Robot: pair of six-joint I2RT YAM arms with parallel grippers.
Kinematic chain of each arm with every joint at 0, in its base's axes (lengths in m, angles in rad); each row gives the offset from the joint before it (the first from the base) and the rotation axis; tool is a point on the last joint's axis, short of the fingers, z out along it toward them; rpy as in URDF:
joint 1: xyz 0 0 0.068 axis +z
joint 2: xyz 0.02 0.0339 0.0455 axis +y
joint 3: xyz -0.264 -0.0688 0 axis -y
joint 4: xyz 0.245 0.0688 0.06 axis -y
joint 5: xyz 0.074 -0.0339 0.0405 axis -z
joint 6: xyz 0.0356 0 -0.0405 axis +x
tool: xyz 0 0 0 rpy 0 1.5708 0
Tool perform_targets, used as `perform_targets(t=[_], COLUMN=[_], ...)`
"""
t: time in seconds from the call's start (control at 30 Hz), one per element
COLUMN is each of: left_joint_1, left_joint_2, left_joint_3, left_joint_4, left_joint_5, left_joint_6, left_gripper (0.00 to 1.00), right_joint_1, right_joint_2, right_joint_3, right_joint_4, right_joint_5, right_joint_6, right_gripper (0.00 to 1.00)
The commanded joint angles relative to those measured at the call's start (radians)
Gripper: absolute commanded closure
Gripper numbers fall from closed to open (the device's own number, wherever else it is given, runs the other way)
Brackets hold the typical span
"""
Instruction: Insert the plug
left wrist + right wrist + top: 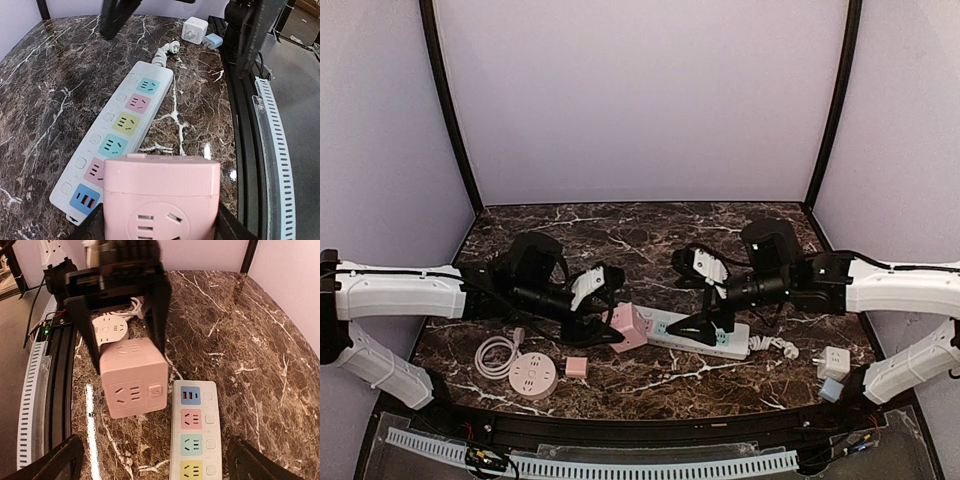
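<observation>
The left hand point(608, 316) grips the pink cube point(132, 377), one finger on either side. The cube is just beside the USB end of the strip point(195, 435), ahead of the right hand point(157, 466). That hand is spread wide and empty over the strip.

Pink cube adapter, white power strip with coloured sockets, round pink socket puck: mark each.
Pink cube adapter point(134, 392): right wrist view, socketed face.
White power strip point(124, 124): left wrist view, yellow socket.
Round pink socket puck point(532, 376): top view, top face.
</observation>
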State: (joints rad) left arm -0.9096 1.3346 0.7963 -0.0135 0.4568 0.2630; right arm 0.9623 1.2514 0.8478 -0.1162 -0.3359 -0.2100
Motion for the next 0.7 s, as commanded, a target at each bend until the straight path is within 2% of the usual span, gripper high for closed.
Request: perform_targets(t=[0.0,0.17,0.3,0.43,0.67], left_joint_1=[0.033,0.034,0.034,0.034,0.034], left_joint_2=[-0.025,-0.042,-0.074,-0.105,-0.109], left_joint_3=[0.043,0.06,0.029,-0.013,-0.027], left_joint_4=[0.008,-0.024,0.056,0.133,0.159], left_joint_5=[0.174,0.141,0.124,0.137,0.146], left_joint_6=[-0.004,0.004,-0.001,0.001,0.015], left_gripper=[0.48,0.49,0.5,0.5,0.5], right_joint_1=[0.025,0.026,0.031,0.041,0.089], right_joint_2=[-0.044,0.009,0.087,0.123,0.143], right_joint_3=[-0.036,0.081,0.135,0.128,0.146], right_joint_4=[0.111,0.039,-0.014,0.011,0.047], right_joint_5=[0.064,-0.043,-0.042,-0.093,-0.149], right_joint_6=[-0.115,-0.098,-0.046,-0.015,-0.006], right_gripper=[0.01,0.01,0.01,0.01,0.01])
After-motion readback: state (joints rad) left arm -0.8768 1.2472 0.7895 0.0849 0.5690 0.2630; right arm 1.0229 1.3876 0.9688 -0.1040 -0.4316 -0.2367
